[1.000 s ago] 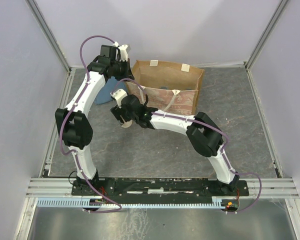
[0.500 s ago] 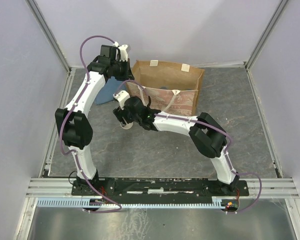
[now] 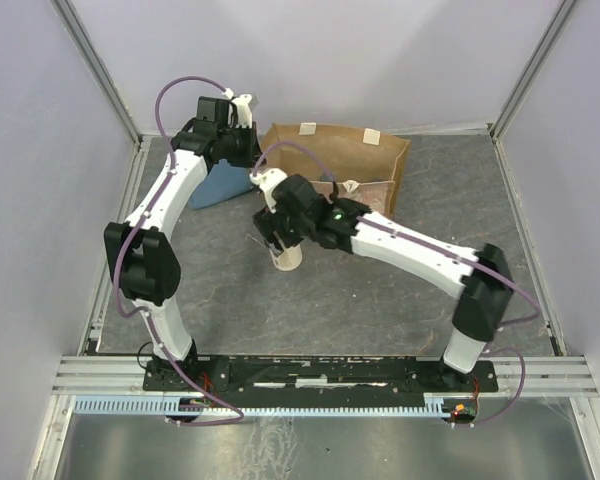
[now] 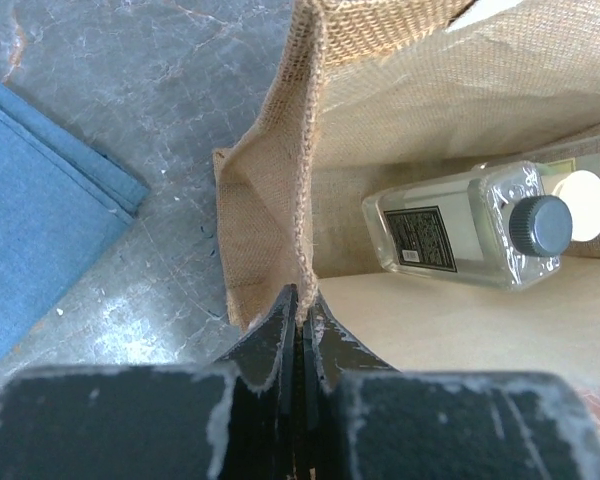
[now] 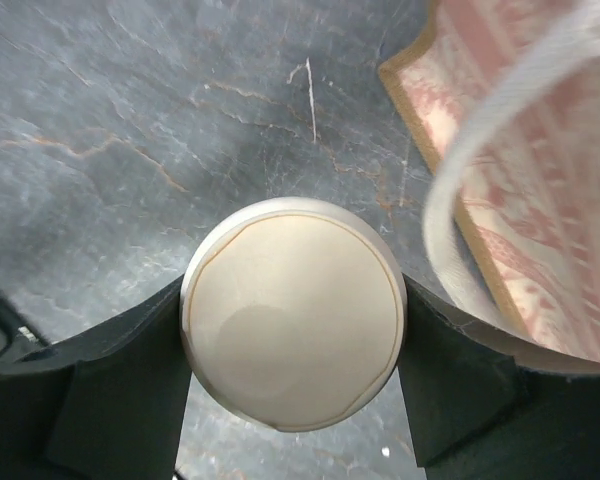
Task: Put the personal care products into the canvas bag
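Pale yellow jar (image 5: 292,300) clamped in right tool (image 5: 294,338); left tool (image 4: 302,312) pinches canvas bag (image 4: 265,200) rim; blue cloth (image 4: 40,200) beside bag.

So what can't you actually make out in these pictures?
- Top view: most of the canvas bag's inside, hidden by its near wall and the right arm.
- Left wrist view: the rest of the bag's floor, cut off by the picture's edge beyond the clear bottle; its label print is too small.
- Right wrist view: the held jar, whose cream end hides its body; the rope handle is blurred.
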`<action>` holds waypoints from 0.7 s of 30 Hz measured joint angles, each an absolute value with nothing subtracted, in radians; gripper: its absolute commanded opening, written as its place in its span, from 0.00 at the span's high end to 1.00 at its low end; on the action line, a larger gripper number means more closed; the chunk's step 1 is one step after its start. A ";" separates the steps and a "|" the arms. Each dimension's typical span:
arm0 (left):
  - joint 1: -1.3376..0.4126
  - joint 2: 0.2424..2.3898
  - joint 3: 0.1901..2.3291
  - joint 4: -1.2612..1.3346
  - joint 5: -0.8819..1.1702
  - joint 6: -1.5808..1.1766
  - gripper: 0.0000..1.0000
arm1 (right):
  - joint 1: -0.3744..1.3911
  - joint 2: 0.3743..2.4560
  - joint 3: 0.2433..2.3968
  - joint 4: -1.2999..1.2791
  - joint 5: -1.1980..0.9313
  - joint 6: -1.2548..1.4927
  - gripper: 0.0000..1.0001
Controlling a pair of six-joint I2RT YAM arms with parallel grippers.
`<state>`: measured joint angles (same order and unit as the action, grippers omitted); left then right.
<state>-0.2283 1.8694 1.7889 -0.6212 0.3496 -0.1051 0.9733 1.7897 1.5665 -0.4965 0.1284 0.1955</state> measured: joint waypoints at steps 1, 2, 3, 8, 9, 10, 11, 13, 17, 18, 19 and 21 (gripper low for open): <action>-0.228 1.858 1.774 -0.614 0.350 -0.106 0.97 | 0.973 1.758 1.580 -0.530 0.133 0.202 1.00; -0.229 1.848 1.762 -0.611 0.349 -0.106 0.97 | 0.973 1.724 1.597 -0.561 0.139 0.207 1.00; -0.229 1.837 1.748 -0.606 0.349 -0.106 0.97 | 0.973 1.692 1.615 -0.588 0.145 0.213 1.00; -0.245 1.787 1.698 -0.595 0.340 -0.106 0.97 | 0.973 1.568 1.760 -0.683 0.196 0.220 1.00; -0.253 1.776 1.691 -0.596 0.337 -0.106 0.97 | 0.973 1.559 1.790 -0.694 0.207 0.217 1.00; -0.261 1.767 1.686 -0.596 0.334 -0.106 0.97 | 0.973 1.556 1.829 -0.709 0.221 0.207 1.00; -0.270 1.758 1.681 -0.596 0.330 -0.107 0.97 | 0.973 1.556 1.861 -0.720 0.234 0.197 1.00; -0.288 1.742 1.676 -0.597 0.323 -0.106 0.97 | 0.966 1.559 1.913 -0.728 0.253 0.177 1.00; -0.316 1.723 1.668 -0.602 0.310 -0.106 0.97 | 0.905 1.589 1.979 -0.713 0.260 0.146 1.00; -0.318 1.721 1.668 -0.605 0.309 -0.106 0.97 | 0.878 1.601 1.980 -0.698 0.258 0.141 1.00; -0.319 1.721 1.668 -0.608 0.306 -0.106 0.97 | 0.855 1.614 1.980 -0.688 0.255 0.137 1.00; -0.321 1.721 1.668 -0.614 0.305 -0.106 0.97 | 0.812 1.649 1.979 -0.666 0.248 0.126 1.00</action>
<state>-0.3206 1.7206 1.6684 -0.6136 0.3046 -0.1062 0.8124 1.6485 1.9789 -0.6659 0.2478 0.1261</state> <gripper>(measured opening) 0.073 0.779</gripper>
